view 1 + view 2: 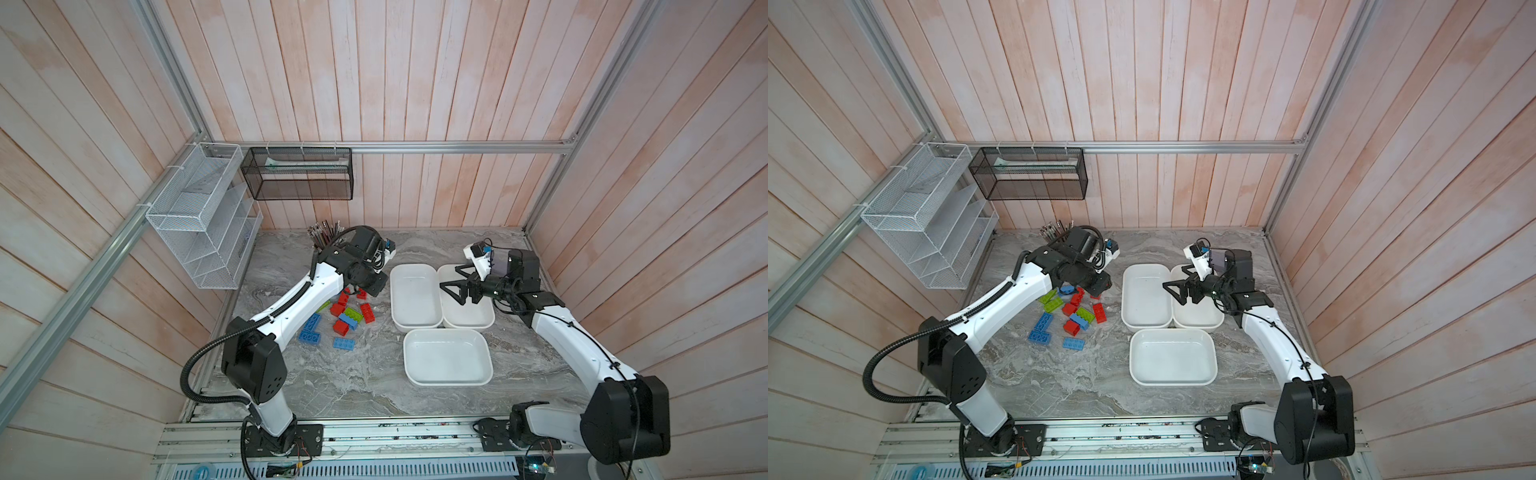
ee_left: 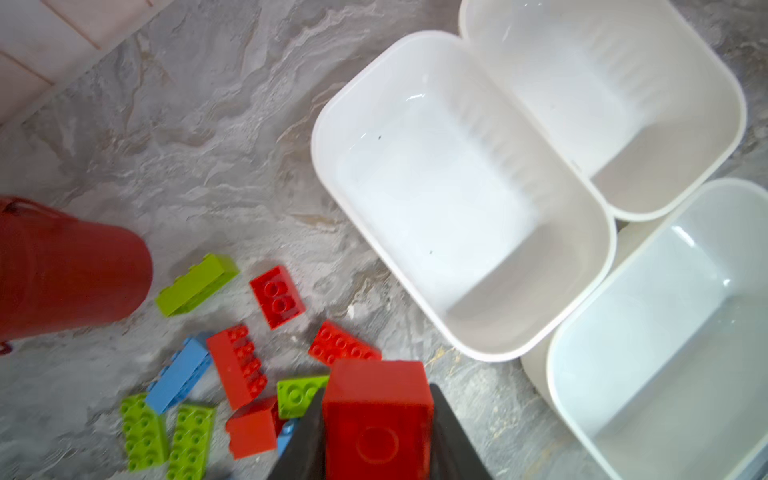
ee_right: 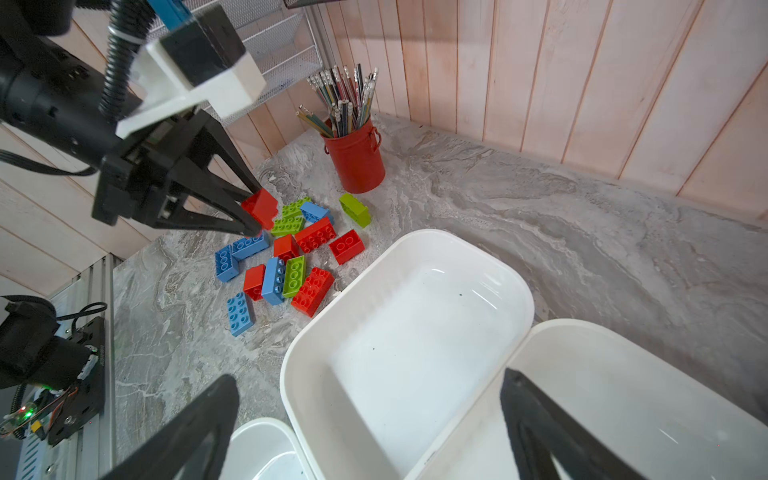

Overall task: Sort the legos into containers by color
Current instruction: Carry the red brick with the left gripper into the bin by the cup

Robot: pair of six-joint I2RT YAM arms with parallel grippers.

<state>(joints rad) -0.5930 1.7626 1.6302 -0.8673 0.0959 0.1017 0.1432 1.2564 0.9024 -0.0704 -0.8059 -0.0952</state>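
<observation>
Red brick (image 2: 376,419) pinched in left claw (image 3: 255,210), right claw (image 3: 369,378) spread over white tubs (image 3: 415,232)

Pale, pink-washed plank walls (image 1: 415,83) enclose a grey marbled tabletop (image 1: 332,386), edged by aluminium rails (image 1: 457,146). Well behind the fingers (image 3: 220,193) of the left gripper (image 3: 254,211), a white wire-mesh organizer (image 1: 195,224) and a black mesh basket (image 1: 297,183) hang on the walls. Even, soft light.

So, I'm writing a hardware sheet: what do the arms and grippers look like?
Both arms are white shells with black joints. A black ribbed hose runs along the left arm, a thin black cable along the right arm. Left gripper and right gripper alike: black triangular skeleton fingers under a white camera mount.
</observation>
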